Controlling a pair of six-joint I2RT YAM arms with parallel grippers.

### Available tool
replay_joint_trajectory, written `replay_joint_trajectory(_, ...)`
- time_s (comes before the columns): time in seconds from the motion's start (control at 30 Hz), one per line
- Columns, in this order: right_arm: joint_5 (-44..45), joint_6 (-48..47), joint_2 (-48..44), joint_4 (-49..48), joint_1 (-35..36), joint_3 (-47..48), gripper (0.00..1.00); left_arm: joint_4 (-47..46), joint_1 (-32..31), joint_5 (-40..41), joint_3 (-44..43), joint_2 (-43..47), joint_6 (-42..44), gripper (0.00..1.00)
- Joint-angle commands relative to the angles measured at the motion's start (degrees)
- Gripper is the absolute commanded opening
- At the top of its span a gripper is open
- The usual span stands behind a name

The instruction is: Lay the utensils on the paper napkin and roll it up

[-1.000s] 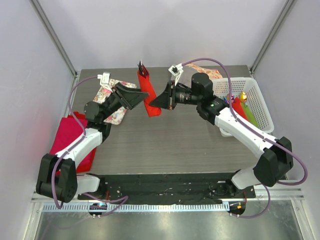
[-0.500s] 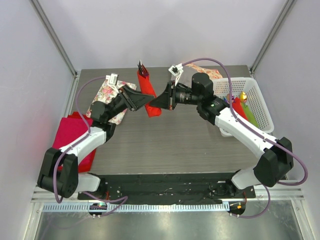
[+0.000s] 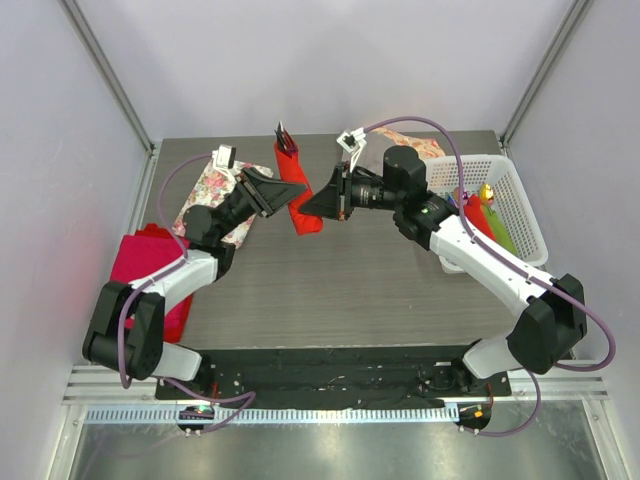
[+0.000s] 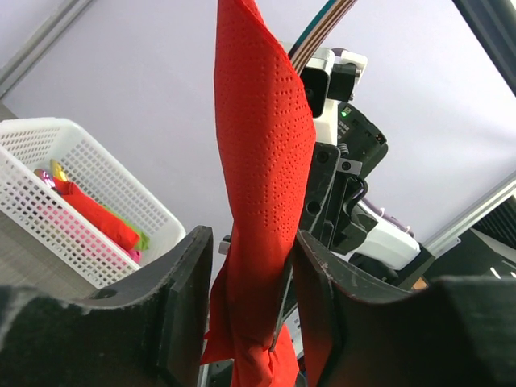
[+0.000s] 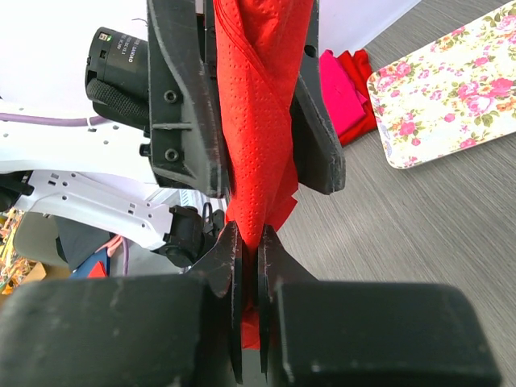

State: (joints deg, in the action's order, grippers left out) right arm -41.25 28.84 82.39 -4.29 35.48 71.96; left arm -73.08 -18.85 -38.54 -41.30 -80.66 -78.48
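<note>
The red paper napkin (image 3: 298, 188) is a rolled-up tube standing upright above the table, with dark utensil tips (image 3: 285, 134) sticking out of its top. My right gripper (image 3: 306, 207) is shut on the lower end of the roll (image 5: 258, 105), its jaws (image 5: 248, 242) pinching the paper. My left gripper (image 3: 288, 195) is open, with its fingers standing on either side of the roll (image 4: 262, 185). In the left wrist view there is a gap between the roll and the finger on the picture's right. Both left fingers (image 5: 181, 97) also show in the right wrist view.
A floral tray (image 3: 215, 188) lies at the back left and shows in the right wrist view (image 5: 451, 89). A magenta folded cloth stack (image 3: 140, 268) lies at the left edge. A white basket (image 3: 520, 215) with coloured rolls (image 3: 485, 215) stands at the right.
My left gripper has moved right and now has its open fingers around the roll. The right gripper and the roll have stayed put.
</note>
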Motion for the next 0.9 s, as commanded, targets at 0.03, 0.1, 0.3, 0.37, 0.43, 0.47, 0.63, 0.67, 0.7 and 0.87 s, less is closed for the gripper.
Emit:
replay_joint_trajectory(0.03,-0.41,-0.10,-2.85,-4.49,0.02,0.98,0.01,-7.25,-0.13,0.31,-0.71,-0.11,-0.98,0.52)
replay_joint_trajectory(0.1,-0.32,-0.19,-2.85,-4.49,0.11,1.34,0.01,-7.08,-0.04,0.14,-0.71,-0.46,-0.97,0.58)
replay_joint_trajectory(0.3,-0.14,0.07,-2.41,-4.49,0.02,1.69,0.01,-6.11,-0.04,-0.39,-1.06,-0.64,-0.80,0.60)
replay_joint_trajectory(0.37,0.03,0.08,-2.32,-4.49,0.11,1.43,0.01,-5.94,-0.13,-1.09,-1.68,-0.55,-0.89,0.56)
replay_joint_trajectory(0.43,0.30,0.07,-2.32,-4.58,0.11,1.60,0.01,-5.93,-0.04,-1.62,-2.03,-0.72,-1.15,0.53)
replay_joint_trajectory(0.47,0.38,0.16,-2.23,-4.58,0.11,1.60,0.01,-5.93,-0.04,-1.88,-2.03,-0.81,-1.24,0.51)
replay_joint_trajectory(0.63,0.91,0.16,-2.06,-4.49,0.11,1.69,0.01,-6.02,-0.13,-2.94,-1.85,-0.99,-1.41,0.45)
replay_joint_trajectory(0.67,0.83,0.25,-1.97,-4.58,0.11,1.78,0.01,-6.02,-0.13,-3.11,-2.03,-0.90,-1.50,0.45)
replay_joint_trajectory(0.7,0.74,0.51,-1.88,-4.76,0.11,1.78,0.01,-6.02,-0.13,-3.03,-1.77,-0.99,-1.50,0.45)
replay_joint_trajectory(0.87,0.74,0.60,-1.62,-4.85,0.02,2.13,0.01,-6.37,-0.13,-3.03,-1.94,-1.07,-1.50,0.41)
